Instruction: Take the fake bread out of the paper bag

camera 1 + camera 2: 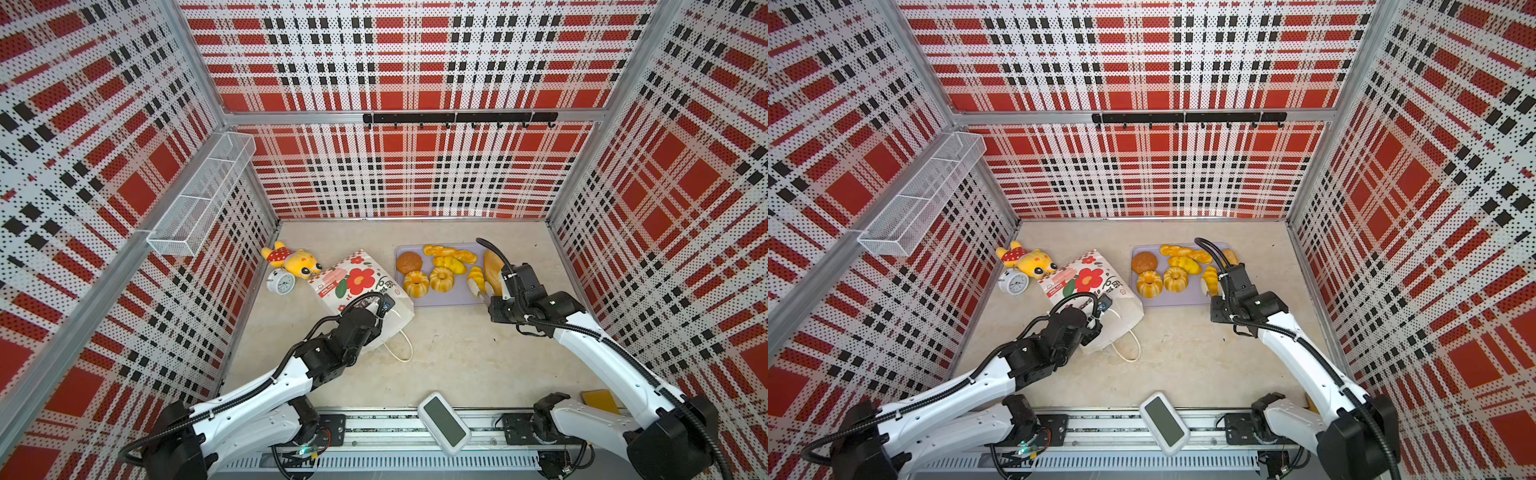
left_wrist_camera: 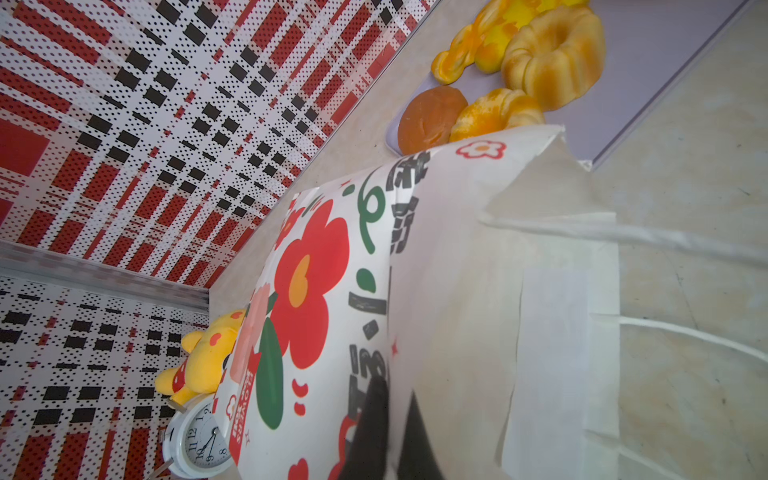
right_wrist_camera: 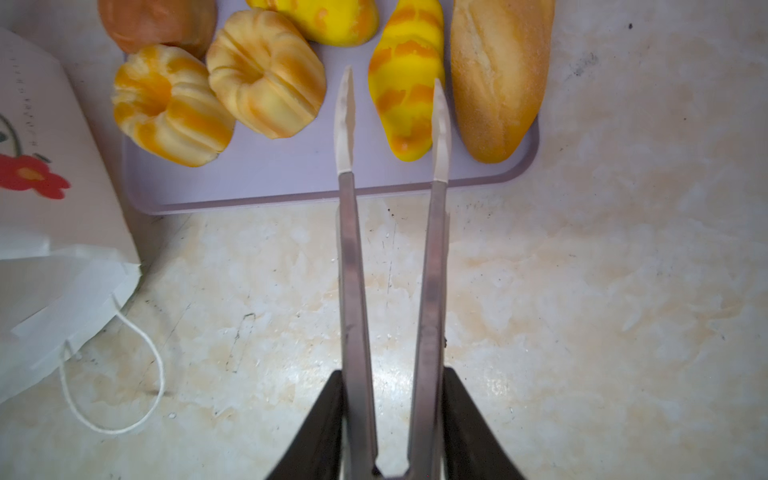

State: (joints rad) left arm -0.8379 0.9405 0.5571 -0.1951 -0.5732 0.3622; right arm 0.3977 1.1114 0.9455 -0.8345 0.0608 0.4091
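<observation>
The white paper bag with red flowers lies on its side, mouth toward the front; its inside is hidden. My left gripper is shut on the bag's upper wall near the mouth. Several pieces of fake bread lie on a lilac tray: a brown bun, two ring cakes, a baguette and a yellow striped roll. My right gripper is shut on metal tongs, whose spread white tips straddle the yellow roll.
A yellow plush toy and a white alarm clock sit at the back left, beside the bag. A white handheld device rests on the front rail. A wire basket hangs on the left wall and a hook rail on the back wall.
</observation>
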